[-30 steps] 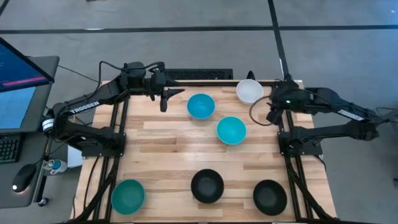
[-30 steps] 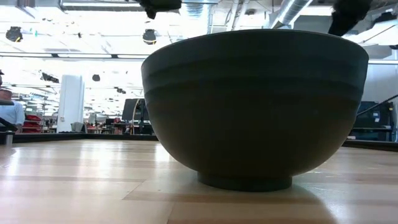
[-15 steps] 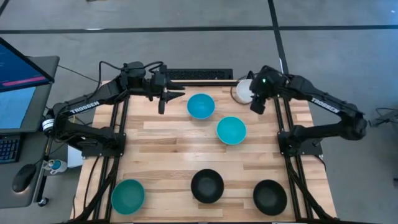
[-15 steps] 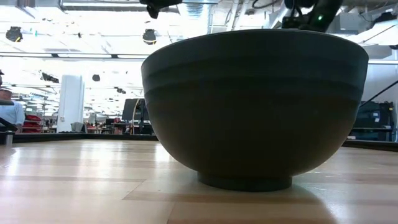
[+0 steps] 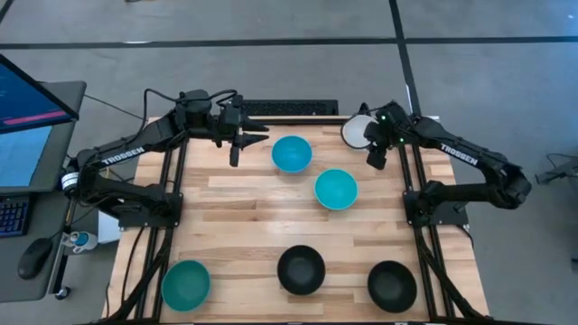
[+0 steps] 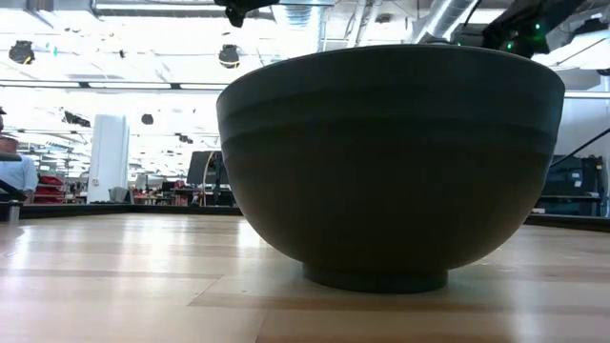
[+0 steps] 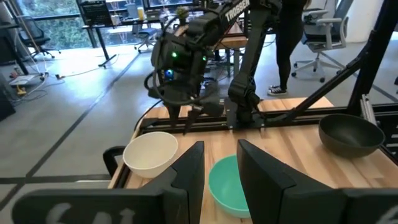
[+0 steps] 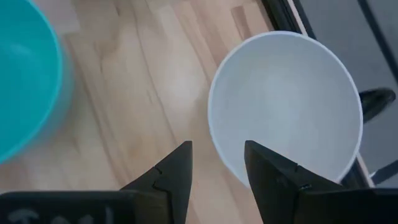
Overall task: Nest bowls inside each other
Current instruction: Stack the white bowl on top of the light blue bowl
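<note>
Six bowls rest on their bases on the wooden table. The white bowl (image 5: 354,133) is at the far right. Two cyan bowls (image 5: 292,154) (image 5: 335,190) sit mid-table. Two black bowls (image 5: 301,269) (image 5: 392,284) and the teal-green bowl (image 5: 186,283) stand along the near edge. My right gripper (image 5: 374,160) is open above the white bowl's rim (image 8: 219,140), one finger to each side of it in the right wrist view. My left gripper (image 5: 246,143) is open and waits at the far left, facing the cyan bowl (image 7: 229,180).
One black bowl (image 6: 391,162) fills the low view. Dark frame rails (image 5: 417,226) run along the table's left and right sides. A laptop (image 5: 27,108) and a mouse sit on a side stand to the left. Bare wood (image 5: 244,217) lies between the bowls.
My right gripper has swung from the table's right edge toward the left. It has turned and come over the white bowl, and is still moving. The bowls stand where they were.
</note>
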Tool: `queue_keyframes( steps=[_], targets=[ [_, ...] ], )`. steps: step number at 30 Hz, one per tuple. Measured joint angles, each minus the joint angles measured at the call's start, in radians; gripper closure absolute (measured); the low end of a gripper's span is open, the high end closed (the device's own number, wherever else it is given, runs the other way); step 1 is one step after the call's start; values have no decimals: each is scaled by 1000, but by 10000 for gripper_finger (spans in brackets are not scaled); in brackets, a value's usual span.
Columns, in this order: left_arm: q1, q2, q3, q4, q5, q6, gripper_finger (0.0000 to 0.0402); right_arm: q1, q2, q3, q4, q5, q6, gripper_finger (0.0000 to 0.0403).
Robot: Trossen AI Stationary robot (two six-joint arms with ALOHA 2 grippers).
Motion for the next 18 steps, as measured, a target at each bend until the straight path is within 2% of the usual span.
queue_keyframes(
  steps=[6,13,18],
  targets=[
    [0,0,0,7,-17,0,315,-13,74,-46,33,-4,-86,233],
    [0,0,-1,39,-23,-23,315,-13,183,-45,185,-5,-102,233],
    [0,0,-1,61,-31,-34,315,-16,248,-45,207,-16,-130,233]
  ],
)
